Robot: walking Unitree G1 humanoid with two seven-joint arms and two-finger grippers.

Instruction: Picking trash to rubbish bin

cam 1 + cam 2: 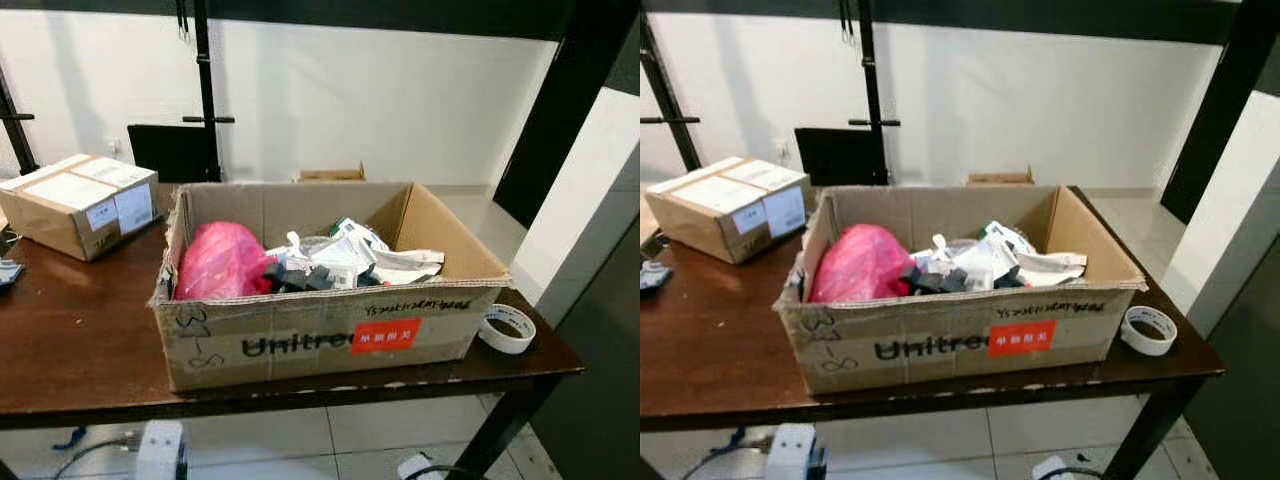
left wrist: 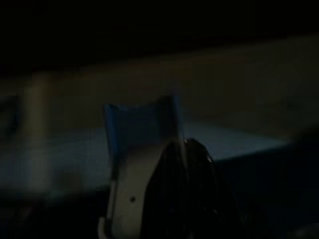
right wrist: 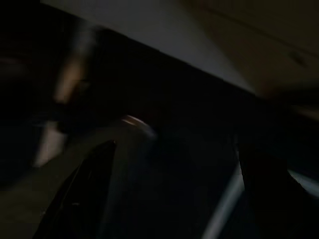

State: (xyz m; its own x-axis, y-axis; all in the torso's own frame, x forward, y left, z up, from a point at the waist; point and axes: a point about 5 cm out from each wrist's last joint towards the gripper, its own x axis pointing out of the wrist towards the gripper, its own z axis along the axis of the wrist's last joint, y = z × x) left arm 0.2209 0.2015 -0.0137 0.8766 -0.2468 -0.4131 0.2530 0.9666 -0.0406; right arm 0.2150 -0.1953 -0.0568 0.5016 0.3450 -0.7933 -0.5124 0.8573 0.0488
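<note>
An open cardboard box (image 1: 300, 340) with "Unitree" printed on its front stands on a dark wooden table (image 1: 70, 330). Inside it lie a crumpled pink plastic bag (image 1: 218, 262) at the left, white wrappers and paper (image 1: 350, 260) in the middle and right, and some dark scraps between them. Both arms hang low in the shade. In the very dark left wrist view, my left gripper (image 2: 185, 149) appears as one black mass, shut on nothing. In the blurred right wrist view, my right gripper (image 3: 174, 174) is open, its fingers (image 3: 79, 199) wide apart.
A roll of white tape (image 1: 507, 328) lies on the table's right corner beside the box. A sealed, labelled carton (image 1: 80, 203) sits at the back left. Behind it are a black metal stand (image 1: 205, 90) and a white wall. Tiled floor with cables lies below.
</note>
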